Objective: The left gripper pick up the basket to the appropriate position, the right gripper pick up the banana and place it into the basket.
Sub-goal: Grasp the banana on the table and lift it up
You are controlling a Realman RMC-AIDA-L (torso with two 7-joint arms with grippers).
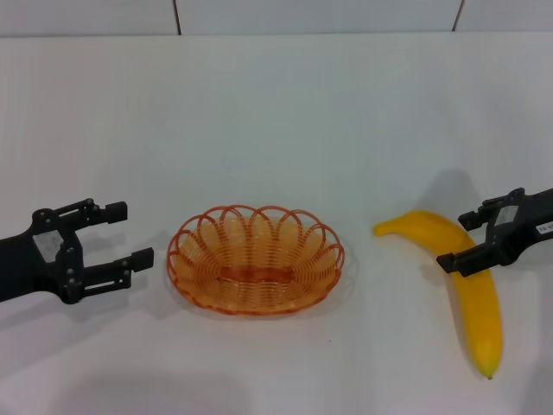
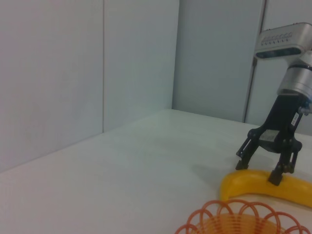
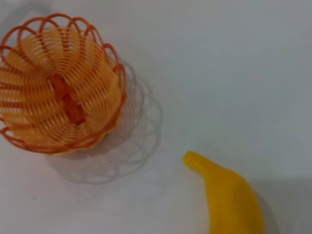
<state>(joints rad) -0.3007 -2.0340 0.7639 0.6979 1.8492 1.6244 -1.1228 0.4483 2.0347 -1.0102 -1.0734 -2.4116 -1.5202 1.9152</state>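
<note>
Straddling the banana [image 1: 471, 281] with spread fingers, the right gripper [image 1: 471, 238] had not lifted it; the left gripper [image 1: 130, 233], also spread, waited beside the empty basket [image 1: 186, 272].

The basket [image 1: 256, 258], a shallow oval of orange looped wire with a scalloped rim, is sitting upright and empty on the white counter [image 1: 276, 112], between the two arms. The banana [image 1: 467, 281], large, smooth and bright yellow, is lying flat on the counter well to the basket's right, curving from a stem end that is pointing toward the basket down to a small greenish tip nearer the robot. In the right wrist view the basket [image 3: 58, 85] and the banana [image 3: 229, 195] are lying apart, with bare counter between them.
</note>
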